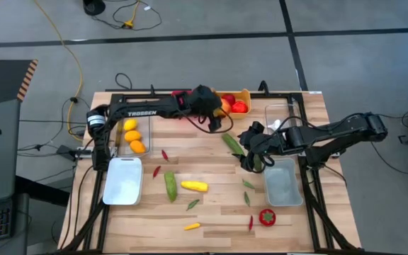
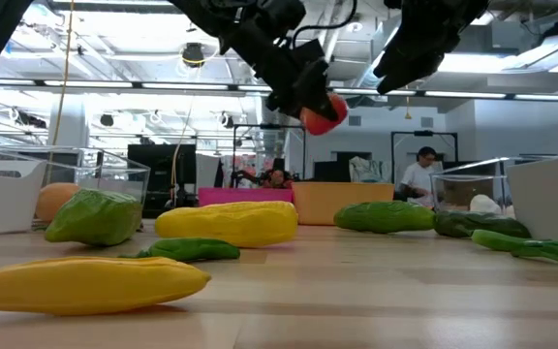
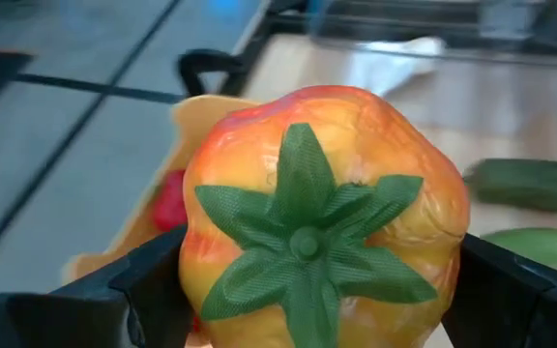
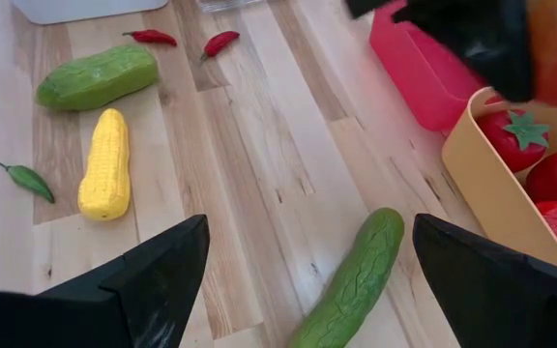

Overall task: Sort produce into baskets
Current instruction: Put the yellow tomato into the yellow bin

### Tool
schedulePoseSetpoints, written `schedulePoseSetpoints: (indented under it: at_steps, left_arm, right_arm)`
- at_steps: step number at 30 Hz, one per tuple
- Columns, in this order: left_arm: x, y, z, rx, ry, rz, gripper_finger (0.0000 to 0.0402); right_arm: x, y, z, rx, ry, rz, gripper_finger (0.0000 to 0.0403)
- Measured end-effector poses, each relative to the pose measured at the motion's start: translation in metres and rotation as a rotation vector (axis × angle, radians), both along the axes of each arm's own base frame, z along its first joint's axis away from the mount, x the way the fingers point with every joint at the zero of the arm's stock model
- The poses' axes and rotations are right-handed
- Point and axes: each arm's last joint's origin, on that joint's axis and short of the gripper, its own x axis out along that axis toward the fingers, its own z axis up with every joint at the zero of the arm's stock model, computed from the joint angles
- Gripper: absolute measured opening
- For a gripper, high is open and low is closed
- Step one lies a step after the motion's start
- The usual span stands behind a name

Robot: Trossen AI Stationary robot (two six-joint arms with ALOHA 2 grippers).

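Note:
My left gripper point(image 1: 217, 108) is shut on an orange-red toy tomato point(image 3: 322, 193) with a green leaf cap, held in the air beside the orange-yellow basket point(image 1: 246, 94), which holds red tomatoes point(image 4: 511, 135). A red basket point(image 4: 424, 68) stands next to it. My right gripper point(image 4: 309, 242) hangs open above a green cucumber point(image 4: 356, 275) that lies flat on the wood, touching nothing. Corn point(image 1: 194, 185), another cucumber point(image 1: 170, 185), chilies and a red tomato point(image 1: 267, 217) lie scattered on the table. My left gripper pinches the tomato between its two fingers, one finger point(image 3: 148, 285) on each opposite side point(image 3: 196, 261) of its body. The leaf cap faces back toward the wrist. The fingers slant downward from the table's left. The tomato point(image 2: 323, 114) hangs clear of the table and the baskets.
A clear tub point(image 1: 134, 134) with orange and yellow pieces stands at the left, another clear tub point(image 1: 280, 117) at the far right. Two pale trays point(image 1: 122, 180) point(image 1: 283, 183) sit at the left and right sides. Dark frame rails border the table.

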Motion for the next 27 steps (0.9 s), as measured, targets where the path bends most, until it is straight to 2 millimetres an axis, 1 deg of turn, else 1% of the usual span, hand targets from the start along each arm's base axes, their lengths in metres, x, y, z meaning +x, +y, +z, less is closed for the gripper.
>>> schedulePoseSetpoints:
  at_steps: [3,6,8,14,21,27]
  left_arm:
    - [-0.005,0.012,0.0,0.042,0.019,0.049,0.0322]
    - [-0.008,0.025,0.001,0.049,-0.004,0.085,0.0322]
    - [-0.006,0.034,-0.003,0.044,-0.03,0.104,0.0322]
    - [0.0,0.054,-0.036,0.001,0.004,0.138,0.0322]
    - [0.003,0.063,-0.059,0.002,0.059,0.129,0.0322]
    - [0.01,0.069,-0.07,0.003,0.021,0.123,0.0322]
  right_arm:
    - [0.0,0.0,0.0,0.0,0.0,0.0,0.0388]
    - [0.0,0.0,0.0,0.0,0.0,0.0,0.0388]
    - [0.0,0.0,0.0,0.0,-0.001,0.0,0.0388]
    - [0.0,0.0,0.0,0.003,-0.002,0.001,0.0388]
    - [0.0,0.0,0.0,0.0,0.0,0.003,0.0388]
    - [0.0,0.0,0.0,0.0,0.0,0.001,0.0388]
